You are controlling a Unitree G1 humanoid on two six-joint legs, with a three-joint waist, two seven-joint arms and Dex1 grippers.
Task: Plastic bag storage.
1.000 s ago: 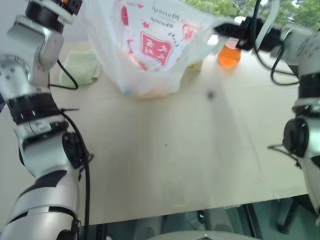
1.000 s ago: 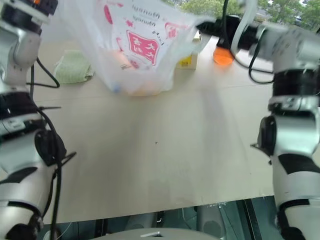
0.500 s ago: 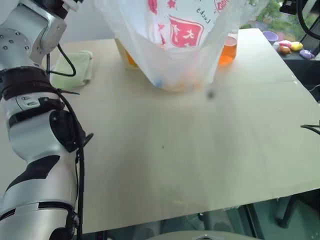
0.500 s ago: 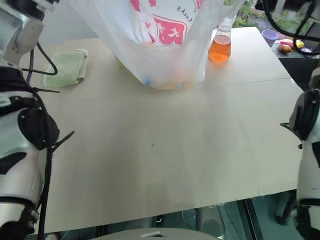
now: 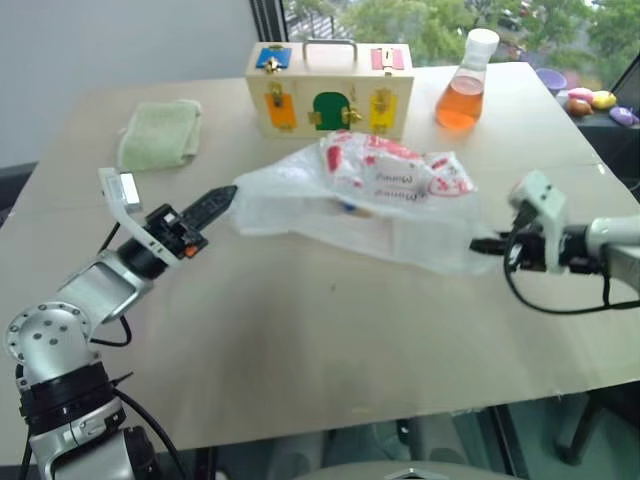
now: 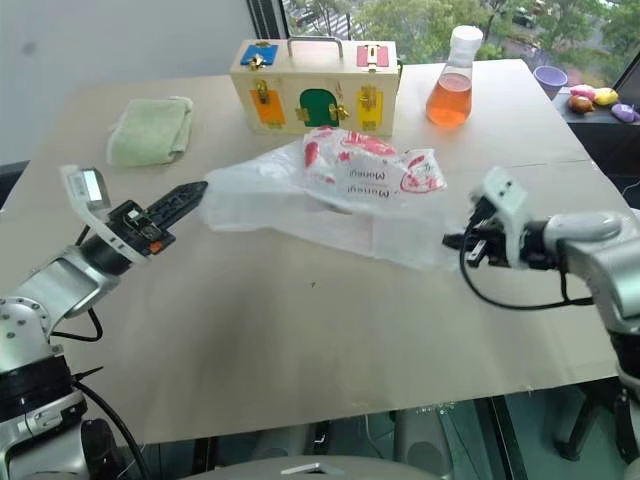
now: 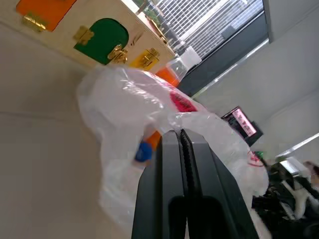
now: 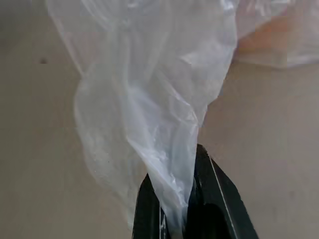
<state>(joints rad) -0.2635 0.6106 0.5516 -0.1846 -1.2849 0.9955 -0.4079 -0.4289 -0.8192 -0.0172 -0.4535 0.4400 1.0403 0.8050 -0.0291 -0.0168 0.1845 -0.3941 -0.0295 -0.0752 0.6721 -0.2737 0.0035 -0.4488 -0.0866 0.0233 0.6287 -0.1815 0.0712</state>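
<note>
Nearest the bottom of the frame the pale wooden tabletop (image 5: pixel 330 370) lies bare right out to its front edge, so there is plenty of open room there. Above that, at mid-left, the left gripper (image 5: pixel 222 198) has its two black fingers pressed together on one end of the thin, crinkly, translucent white plastic bag with red lettering (image 5: pixel 385 195). At mid-right the right gripper (image 5: pixel 478 246) is likewise clamped tight, a twisted tail of the film caught between its fingers (image 8: pixel 207 184). The bag lies slumped on the table between them in the centre of the frame, and something small, orange and blue, shows through it. My reading is that the spreading-out step is in hand: the bag is stretched flat between two pinches, and the next move calls for bringing one end over toward the other to fold it, keeping both pinches firm and the film low so it does not balloon. Just beyond the bag, upper centre, stands a light wooden latch box with coloured doors and a metal handle (image 5: pixel 330 90), close enough to snag a swung corner. A clear glass flask of orange liquid (image 5: pixel 463 95) stands upper right near the far edge, easy to topple. A folded pale green cloth (image 5: pixel 160 133) lies upper left, well clear.
</note>
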